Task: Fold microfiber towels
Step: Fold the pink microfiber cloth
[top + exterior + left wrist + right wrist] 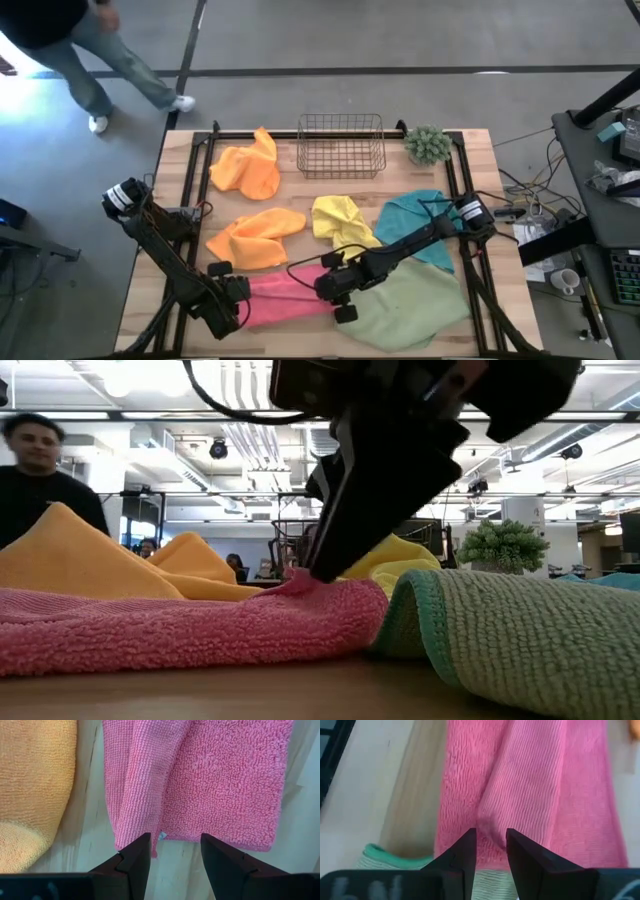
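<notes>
The pink towel lies flat and partly folded along the table's near edge, between my two grippers. My right gripper stands on its right end and is partly open; it also shows in the low view. My left gripper is open at the towel's left end, with a finger on either side of the edge. I cannot tell if it touches the cloth. The light green towel lies against the pink towel's right end. The teal, yellow and two orange towels lie farther back. My right gripper has a small ridge of cloth near the pink towel's right end between its two parted fingers. The fingers come from above, slanting down. The cloth rises in a low peak at the fingertips, and the rest of the towel lies on the table.
A wire basket and a small green plant stand at the table's far edge. A person walks on the floor beyond the far left corner. Bare wood shows between the towels at the table's near left.
</notes>
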